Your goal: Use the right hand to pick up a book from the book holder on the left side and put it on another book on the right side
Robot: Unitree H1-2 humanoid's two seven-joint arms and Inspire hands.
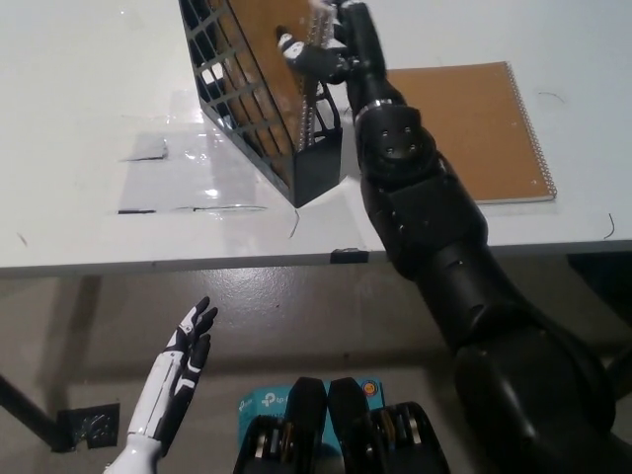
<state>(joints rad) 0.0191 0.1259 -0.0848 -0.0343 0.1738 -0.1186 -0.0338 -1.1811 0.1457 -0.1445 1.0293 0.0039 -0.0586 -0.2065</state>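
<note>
Left robot hand (178, 380), white: hangs below the desk's front edge, fingers spread apart, holding nothing.

Desk (89, 118), white. Black mesh book holder (259, 109) stands left of centre, leaning, its narrow end toward the front edge.

Brown spiral-bound book (272, 49) sits upright in the holder, cover showing above the mesh, wire spine on its right.

Right robot hand (331, 44), black with white fingertips: reaches in at the top of that book, fingers clamped on its spine edge; book not clear of the holder.

Second brown spiral book (484, 128) lies flat on the desk toward the right edge, just beside the black arm.
</note>
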